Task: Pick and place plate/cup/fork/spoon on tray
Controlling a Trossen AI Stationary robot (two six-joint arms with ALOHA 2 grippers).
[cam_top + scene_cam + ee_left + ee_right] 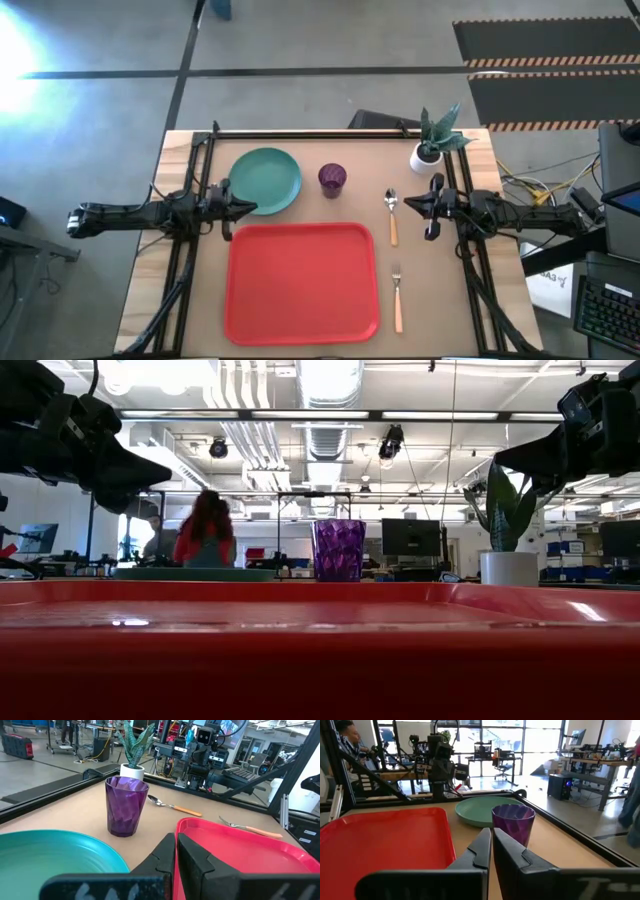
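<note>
You see the glossy red tray (pixel 300 282) centred, bare; behind it the round teal plate (pixel 266 180), the faceted purple cup (pixel 332 178). Right: spoon (pixel 392 214), fork (pixel 397 293). Left gripper (pixel 247 207) and right gripper (pixel 408 204) have fingers pressed together.

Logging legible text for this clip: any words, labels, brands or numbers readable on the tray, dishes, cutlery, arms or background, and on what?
None can be read.
The tray, plate, cup, fork and spoon show no print.
Monitors behind the table in the low view: too small and blurred to read.
Light marks on the wrist-camera housings: blurred, unreadable.
</note>
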